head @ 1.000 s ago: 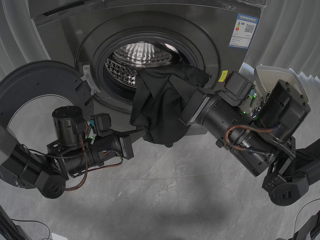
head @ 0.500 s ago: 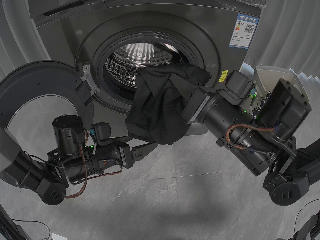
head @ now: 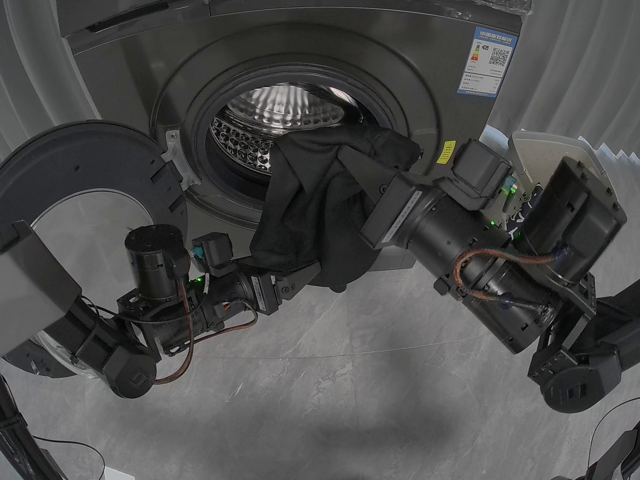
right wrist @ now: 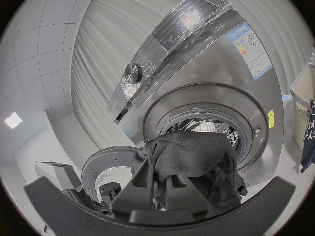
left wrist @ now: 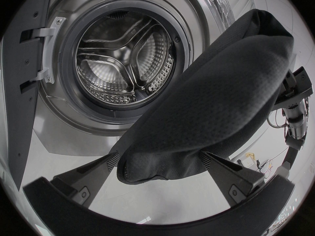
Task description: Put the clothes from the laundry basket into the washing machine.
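clamping garment (head: 307, 201), r fingers (right wrist: 141, 181) toward washer (head: 400, 68)

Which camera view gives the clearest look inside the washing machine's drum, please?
The left wrist view: the drum faces it almost unobstructed, ribs and perforations visible. In the head view the black garment covers the opening's lower right; the right wrist view leaves a sliver above the cloth.

Open washing machine drum (left wrist: 121, 59), black garment (left wrist: 210, 92) hanging in front, between spread left pincer (left wrist: 159, 157) fingers

Left end effector (left wrist: 159, 156) back astride black garment (left wrist: 210, 105)
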